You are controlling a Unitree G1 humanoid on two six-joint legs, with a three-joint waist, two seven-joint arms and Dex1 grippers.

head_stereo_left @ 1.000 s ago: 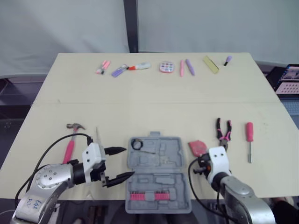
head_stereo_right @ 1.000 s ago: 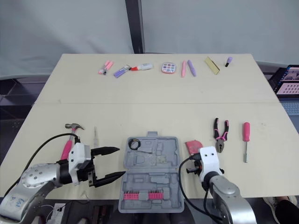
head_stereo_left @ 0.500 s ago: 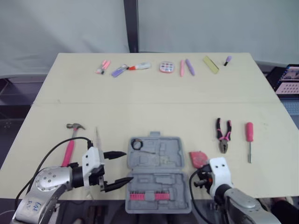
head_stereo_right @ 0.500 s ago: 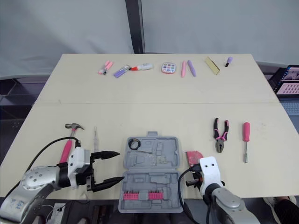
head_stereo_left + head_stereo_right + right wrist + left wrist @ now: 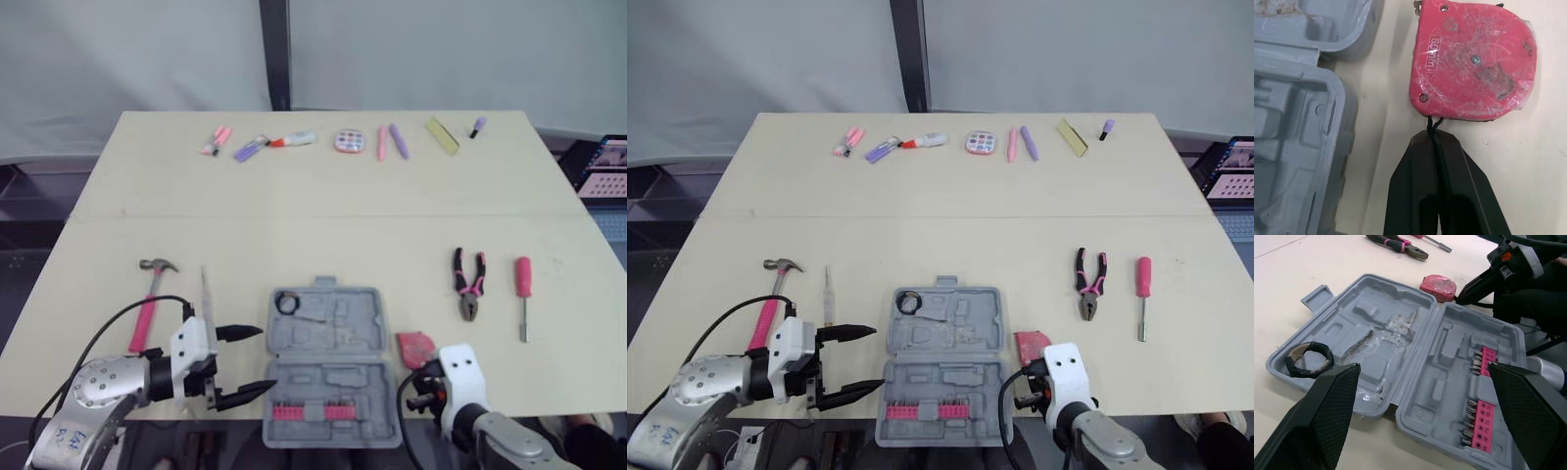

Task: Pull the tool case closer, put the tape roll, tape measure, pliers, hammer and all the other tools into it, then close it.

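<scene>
Hammer at left, head pointing away from the robot. Left gripper, jaws wide, beside the open tool case, which lies flat at the table's near edge, hinge running left–right, handle pointing away, tape roll in its far-left corner. Right gripper, jaws pinched together on the cord of the red tape measure. Both have slid nearer the front edge than a second ago. The embossed lettering cannot be read with certainty.
</scene>
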